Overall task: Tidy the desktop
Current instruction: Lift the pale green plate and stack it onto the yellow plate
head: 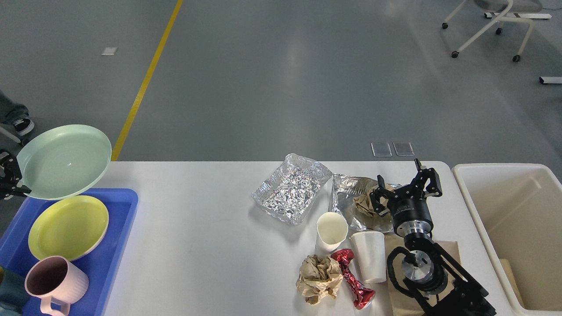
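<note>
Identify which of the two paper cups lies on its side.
The right paper cup, beside the red wrapper, lies on its side; the left cup shows its open mouth.

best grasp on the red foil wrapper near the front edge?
Pinch the red foil wrapper at its narrow twisted middle, coming straight down with the right gripper. It lies flat on the desktop, with the tipped white paper cup and the crumpled brown paper close on either side, so side approaches look blocked.

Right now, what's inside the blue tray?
In the blue tray sit a yellow plate and a pink mug. The left claw holds a green plate above it, hiding the tray's far-left corner.
</note>
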Tool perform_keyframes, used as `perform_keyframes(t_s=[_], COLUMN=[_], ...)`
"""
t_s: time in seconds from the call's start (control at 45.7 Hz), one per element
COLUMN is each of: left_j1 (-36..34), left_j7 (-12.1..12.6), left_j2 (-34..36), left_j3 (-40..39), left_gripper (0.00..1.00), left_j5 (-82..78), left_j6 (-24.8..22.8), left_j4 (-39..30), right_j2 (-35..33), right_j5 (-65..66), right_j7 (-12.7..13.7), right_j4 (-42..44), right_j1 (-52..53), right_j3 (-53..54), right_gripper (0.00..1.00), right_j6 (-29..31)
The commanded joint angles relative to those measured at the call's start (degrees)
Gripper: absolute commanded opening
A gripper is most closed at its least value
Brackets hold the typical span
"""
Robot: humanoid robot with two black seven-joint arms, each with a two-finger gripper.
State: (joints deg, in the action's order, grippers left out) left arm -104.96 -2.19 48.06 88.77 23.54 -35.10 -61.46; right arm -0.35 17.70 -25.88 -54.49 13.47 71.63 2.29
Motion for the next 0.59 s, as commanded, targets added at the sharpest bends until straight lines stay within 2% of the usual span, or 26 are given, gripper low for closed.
perform_keyframes(t_s=[0.0, 0.088, 0.328, 0.569], left_j1=[9.6, 16.9, 36.6, 42.6], left_j7=[2.2, 3.6, 3.8, 3.5], left_j2=[3.1, 3.7, 1.1, -4.8], left_j3=[-7.0, -12.0, -25.7, -26.6], left_gripper=[0.00, 0.00, 0.00, 0.00], left_j5=[-0.9, -0.8, -1.0, -0.9], left_j6=[-0.1, -0.1, -0.1, 2.7], left_j4=[6.7, 12.8, 27.1, 32.0], right_j2=[0.0, 0.0, 0.0, 0.0], right_j5=[0.1, 0.0, 0.0, 0.0], right_j7=[0.0, 0.0, 0.0, 0.0], right_j4=[0.0, 0.0, 0.0, 0.0], right_j1=[0.0, 0.0, 0.1, 0.0], right_j3=[0.0, 0.0, 0.0, 0.0], right_gripper=[1.00, 1.00, 1.00, 1.00], right_j6=[0.0, 0.0, 0.0, 0.0])
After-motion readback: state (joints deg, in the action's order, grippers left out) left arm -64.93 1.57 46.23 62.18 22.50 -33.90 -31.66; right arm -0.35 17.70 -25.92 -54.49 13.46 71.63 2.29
